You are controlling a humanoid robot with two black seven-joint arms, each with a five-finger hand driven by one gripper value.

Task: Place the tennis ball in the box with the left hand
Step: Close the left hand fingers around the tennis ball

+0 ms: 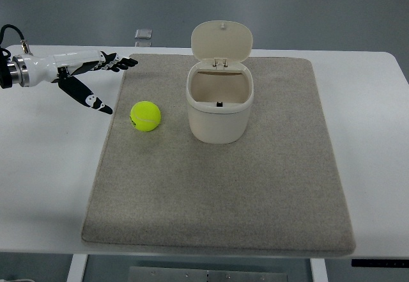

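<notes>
At the picture's left edge the left arm is cut off at its metal wrist cuff, so only the white-and-black left hand [89, 77] shows, its fingers spread wide and holding nothing, the thumb angled down toward the mat. The fuzzy yellow tennis ball [146, 116] rests on the grey felt-like mat [217, 192], just beside the cream plastic box [219, 106] and apart from the hand. The box is rounded and smooth, its hinged lid [222, 40] standing open; a small dark speck on the front rim is too tiny to identify. A small grey object [144, 34] beyond the white tabletop [45, 167] is unclear.
</notes>
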